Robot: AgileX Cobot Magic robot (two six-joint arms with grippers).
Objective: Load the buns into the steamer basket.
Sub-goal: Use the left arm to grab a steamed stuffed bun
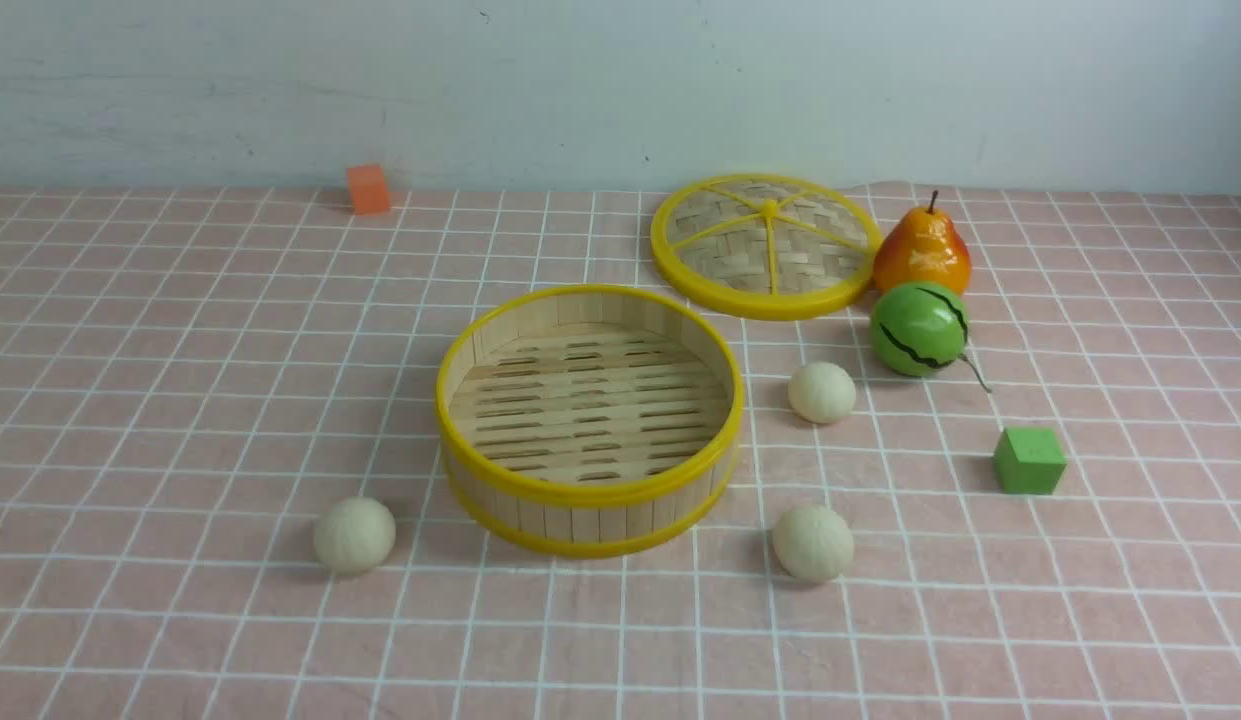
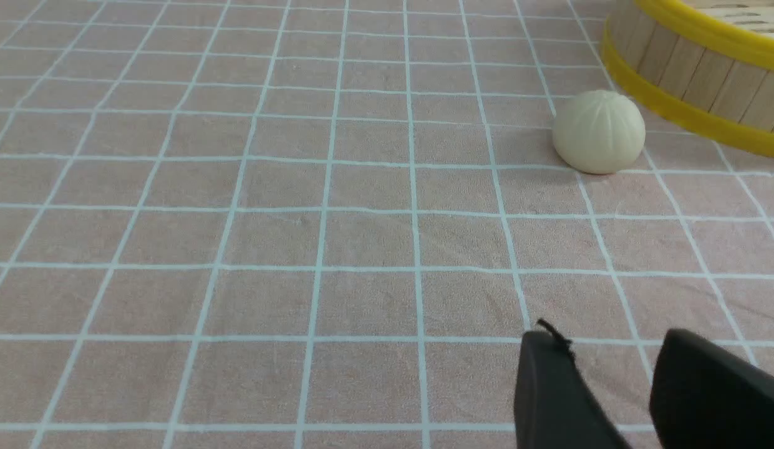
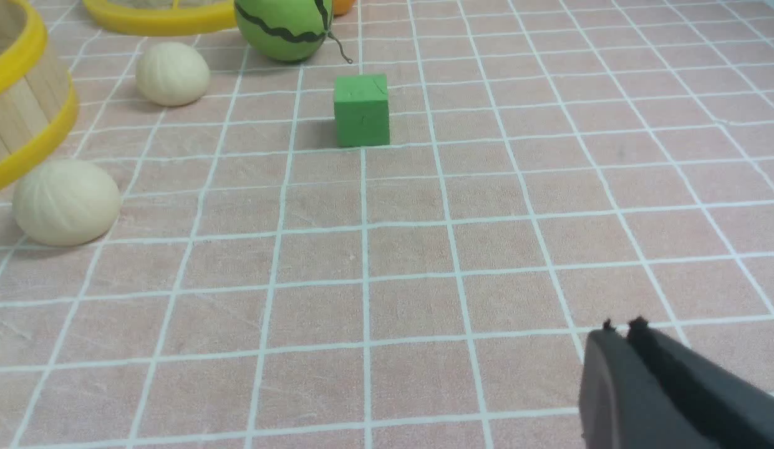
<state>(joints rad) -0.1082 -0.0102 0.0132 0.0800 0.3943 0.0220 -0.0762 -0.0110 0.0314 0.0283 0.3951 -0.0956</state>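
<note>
We see the steamer basket (image 1: 588, 492) mid-frame, floor bare; the buns (image 1: 354, 535) sit outside on the table (image 1: 180, 350), lower left and right. Left gripper (image 2: 605, 342) jaws parted, right gripper (image 3: 624, 325) jaws clenched.

Steamer basket (image 1: 590, 495) centre; left bun (image 1: 354, 535) front-left; near bun (image 1: 813, 542) front-right; far bun (image 1: 821, 391) right; lid (image 1: 767, 245) behind-right.

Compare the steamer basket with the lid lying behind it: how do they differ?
The steamer basket has an upright slat wall; the lid is nearly flat. The steamer basket's floor is parallel slats; the lid is woven with yellow spokes. The steamer basket sits mid-table; the lid lies farther back, beside the pear. Both are round, yellow-rimmed bamboo.
</note>
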